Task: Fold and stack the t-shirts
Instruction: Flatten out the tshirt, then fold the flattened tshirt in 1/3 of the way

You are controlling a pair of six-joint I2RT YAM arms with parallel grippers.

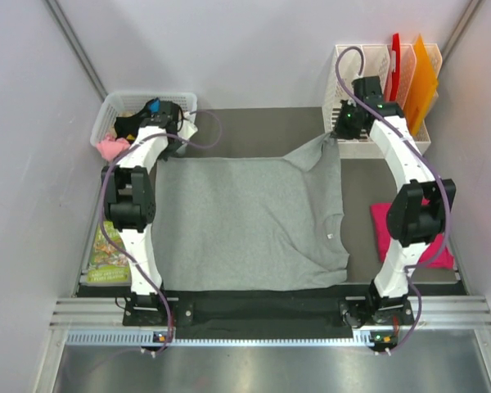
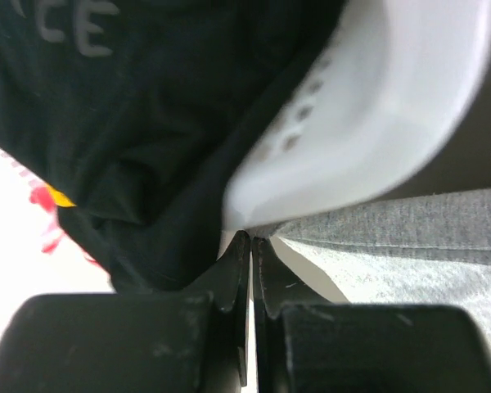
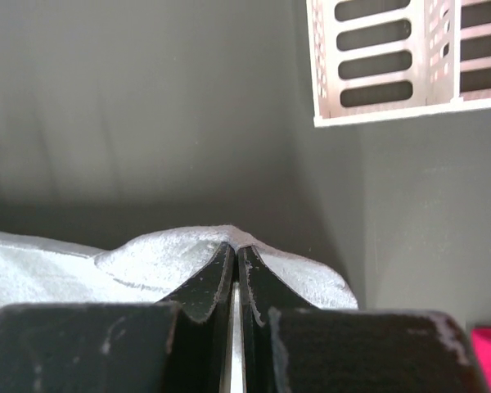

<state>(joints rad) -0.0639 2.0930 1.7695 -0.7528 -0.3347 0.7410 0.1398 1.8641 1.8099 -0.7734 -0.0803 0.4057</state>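
Pinching far corners of grey t-shirt (image 1: 254,217) | left claw (image 2: 251,237), right claw (image 3: 235,246) clamped tight | spread flat

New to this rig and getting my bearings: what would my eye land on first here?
A grey shirt lies spread across the middle of the table. The left gripper and right gripper are each shut on a far corner, the right corner pinched up into a peak. A folded pink shirt sits on the table's right side.
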